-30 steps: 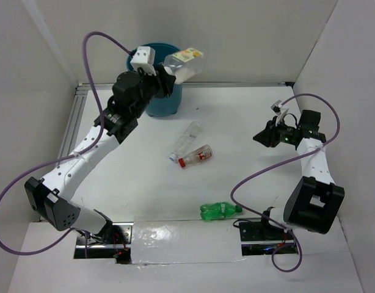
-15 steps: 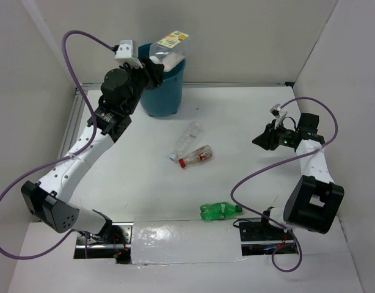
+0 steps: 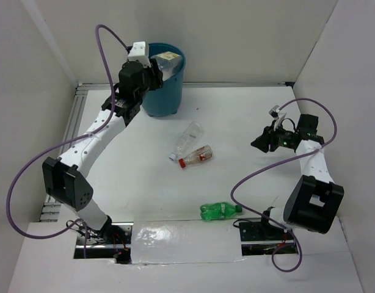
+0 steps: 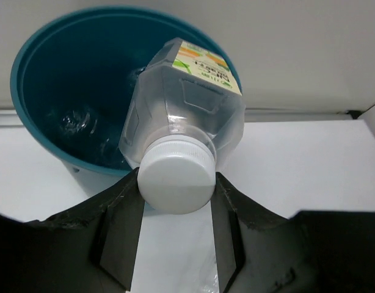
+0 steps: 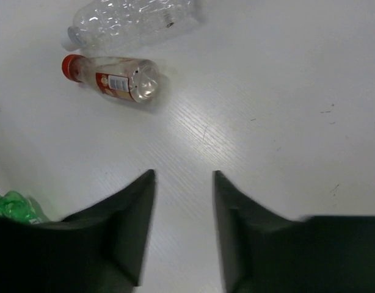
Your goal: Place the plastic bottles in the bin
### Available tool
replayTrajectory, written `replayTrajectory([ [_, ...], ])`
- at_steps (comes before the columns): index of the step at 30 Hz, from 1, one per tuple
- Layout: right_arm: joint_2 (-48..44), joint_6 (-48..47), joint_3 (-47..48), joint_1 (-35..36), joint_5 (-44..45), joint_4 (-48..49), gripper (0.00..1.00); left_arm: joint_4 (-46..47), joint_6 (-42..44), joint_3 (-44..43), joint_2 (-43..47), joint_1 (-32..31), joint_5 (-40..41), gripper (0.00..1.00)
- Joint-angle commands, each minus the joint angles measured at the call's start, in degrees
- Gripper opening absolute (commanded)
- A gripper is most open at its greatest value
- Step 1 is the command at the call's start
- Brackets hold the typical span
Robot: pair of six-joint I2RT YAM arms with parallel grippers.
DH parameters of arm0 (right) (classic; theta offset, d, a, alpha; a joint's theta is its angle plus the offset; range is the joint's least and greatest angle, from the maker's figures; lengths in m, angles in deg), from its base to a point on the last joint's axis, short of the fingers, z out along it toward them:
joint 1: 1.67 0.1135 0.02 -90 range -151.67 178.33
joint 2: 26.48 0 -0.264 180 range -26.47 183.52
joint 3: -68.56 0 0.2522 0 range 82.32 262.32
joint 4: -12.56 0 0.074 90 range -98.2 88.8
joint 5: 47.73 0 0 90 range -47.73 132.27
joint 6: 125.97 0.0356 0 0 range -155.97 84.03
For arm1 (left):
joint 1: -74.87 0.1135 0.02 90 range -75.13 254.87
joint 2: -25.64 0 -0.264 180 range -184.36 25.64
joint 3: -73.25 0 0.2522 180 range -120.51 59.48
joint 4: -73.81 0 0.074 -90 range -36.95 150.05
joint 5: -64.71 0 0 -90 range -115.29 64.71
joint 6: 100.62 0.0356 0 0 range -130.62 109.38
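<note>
My left claw point(image 4: 175, 198) clamps the labelled bottle point(image 4: 186, 101) by its cap, over the bin point(image 4: 35, 91), I think. Released off-centre, it may clip the rim and bounce out. My right claw point(image 5: 184, 178) gapes empty.

The bin point(image 4: 56, 70) is teal-blue, darker inside. The white-capped bottle point(image 4: 187, 116) is clear, its label point(image 4: 209, 61) white with orange, green and yellow print. On the white tabletop point(image 5: 285, 91) lie a colourless bottle point(image 5: 132, 21), a red-capped bottle point(image 5: 117, 76) with a red-and-white label, and a bright green bottle point(image 3: 219, 210). The cables point(image 3: 248, 177) are purple.
</note>
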Motion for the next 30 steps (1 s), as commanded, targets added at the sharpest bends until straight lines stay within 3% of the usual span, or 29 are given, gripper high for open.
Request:
replayTrajectory([
  [1,0.1,-5.5,1.8,-0.3,-1.8,-4.2,0.60,0.1,1.6,-1.5,0.6,0.4,0.3,0.01],
  [2,0.2,-7.9,2.6,0.5,-2.3,-5.4,0.67,-1.3,1.6,-2.2,0.6,0.9,-0.3,0.12],
  [3,0.2,-11.1,3.1,1.1,-3.8,-9.2,0.73,-1.3,1.6,-2.2,0.6,0.9,-0.3,0.49],
  [4,0.2,-19.3,3.2,1.7,-4.4,-11.0,0.78,-1.3,1.6,-2.2,0.6,0.9,-1.1,0.66],
  [6,0.2,-26.6,4.5,4.9,-5.0,-14.0,0.89,-1.9,1.0,-3.4,1.1,0.9,-1.9,0.95],
  [7,-0.5,-32.2,4.5,6.5,-5.7,-14.0,0.91,-2.4,1.0,-4.1,1.1,0.9,-3.0,1.00],
  [11,-1.0,-38.7,4.5,17.2,-1.2,-6.7,0.95,-5.4,1.5,-6.6,2.9,0.3,-3.9,1.00],
  [15,2.5,-39.6,6.3,30.9,6.2,1.1,0.95,-6.5,2.3,-2.2,10.7,-0.9,-2.5,1.00],
  [20,11.7,-39.6,10.0,39.7,13.2,6.7,0.97,-9.6,2.9,16.2,26.8,-2.8,-5.8,1.00],
  [24,19.1,-42.0,14.6,44.0,16.4,5.3,0.97,-11.4,0.1,30.2,35.0,-3.4,-10.5,1.00],
  [30,24.7,-45.5,14.1,48.8,20.9,0.9,0.88,-7.4,-2.2,42.2,38.7,-4.6,-13.5,1.00],
])
